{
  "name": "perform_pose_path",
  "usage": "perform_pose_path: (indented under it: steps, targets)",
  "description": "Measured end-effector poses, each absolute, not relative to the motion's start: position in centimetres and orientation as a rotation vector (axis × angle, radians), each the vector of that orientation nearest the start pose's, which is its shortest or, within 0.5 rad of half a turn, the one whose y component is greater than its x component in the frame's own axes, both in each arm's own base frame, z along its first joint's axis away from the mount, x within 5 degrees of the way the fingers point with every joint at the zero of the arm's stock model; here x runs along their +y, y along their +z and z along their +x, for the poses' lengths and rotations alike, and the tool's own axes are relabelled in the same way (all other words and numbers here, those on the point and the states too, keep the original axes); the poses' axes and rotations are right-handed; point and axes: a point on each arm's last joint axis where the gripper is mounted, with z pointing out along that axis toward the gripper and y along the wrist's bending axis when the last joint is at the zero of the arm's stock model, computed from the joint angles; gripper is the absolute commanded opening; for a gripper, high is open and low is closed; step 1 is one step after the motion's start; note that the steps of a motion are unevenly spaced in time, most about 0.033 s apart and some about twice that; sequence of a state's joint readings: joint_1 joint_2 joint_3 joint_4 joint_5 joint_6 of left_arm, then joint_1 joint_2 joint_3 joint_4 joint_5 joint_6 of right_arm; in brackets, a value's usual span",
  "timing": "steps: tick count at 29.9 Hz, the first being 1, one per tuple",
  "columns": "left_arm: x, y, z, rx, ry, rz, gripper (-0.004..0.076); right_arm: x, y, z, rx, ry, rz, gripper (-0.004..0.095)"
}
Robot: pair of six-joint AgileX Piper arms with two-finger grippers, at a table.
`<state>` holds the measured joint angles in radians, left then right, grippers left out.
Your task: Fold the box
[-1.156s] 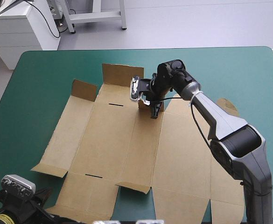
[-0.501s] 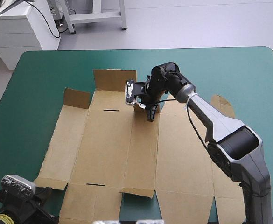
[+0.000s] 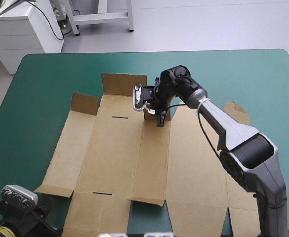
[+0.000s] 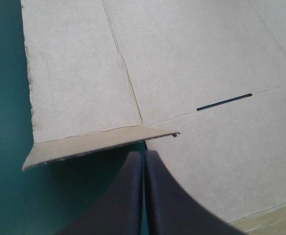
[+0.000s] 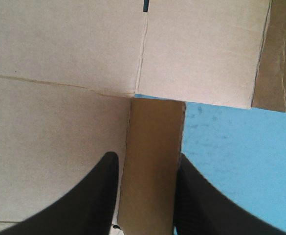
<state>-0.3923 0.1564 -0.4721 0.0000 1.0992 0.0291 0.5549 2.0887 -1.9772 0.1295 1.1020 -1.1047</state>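
- The box [image 3: 129, 158] lies as a flat cut sheet across the middle of the table [image 3: 45, 79]. Two end tabs [image 3: 123, 84] are partly raised at its 10 and 11 o'clock corners.
- My right gripper [image 3: 159, 117] stands at the sheet's 12 o'clock edge. Its fingers are released and spread, straddling a narrow tab [image 5: 152, 147] without clamping it.
- My left gripper [image 4: 143, 159] sits off the 7 o'clock corner. Its fingers are clenched together on nothing and point at a lifted flap [image 4: 99, 144] there.
- Step in hand, as I judge it: raising the narrow tab along its crease.
- Procedure: I centre the tab between the fingers before pinching. I grip near the free end, not at the crease, so the board hinges rather than buckles.
- I swing the wrist about the crease line toward 6 o'clock. I do not drag, because the sheet is loose on the table and may slide.
- If the sheet shifts, I would press the left gripper on the near panel beside the slot [image 4: 224, 102] as a hold-down.
- Risk: a skewed pinch can tear the tab or bend it off the scored line.
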Motion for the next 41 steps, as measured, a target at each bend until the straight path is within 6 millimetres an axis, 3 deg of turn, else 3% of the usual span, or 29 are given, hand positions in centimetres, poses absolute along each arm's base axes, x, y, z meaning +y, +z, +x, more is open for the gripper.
perform_pose_path:
  steps: [6, 16, 24, 30, 35, 41]
  targets:
    - [-0.7, 26.5, 1.7, 2.224, -0.192, 0.476, -0.0008, 24.5, 29.8, 38.7, 1.854, -0.088, -1.915, 0.0361]
    - [-0.7, 26.5, 1.7, 2.224, -0.192, 0.476, -0.0008, 20.4, 38.3, 35.8, 1.991, -0.304, -1.538, 0.034]
    - [-0.7, 26.5, 1.7, 2.224, -0.192, 0.475, -0.0008, 13.8, 42.8, 34.4, 2.192, -0.368, -1.141, 0.0165]
    - [-0.7, 26.5, 1.7, 2.232, -0.207, 0.443, -0.0008, 7.3, 45.6, 33.3, 2.285, -0.21, -0.768, 0.0132]
    - [-0.7, 26.8, 2.1, 2.249, -0.215, 0.361, -0.0008, 3.8, 46.3, 31.1, 2.33, -0.14, -0.578, 0.0132]
    - [-1.2, 30.2, 3.9, 2.214, -0.226, 0.297, -0.0008, 1.9, 43.6, 29.0, 2.448, -0.116, -0.508, 0.0132]
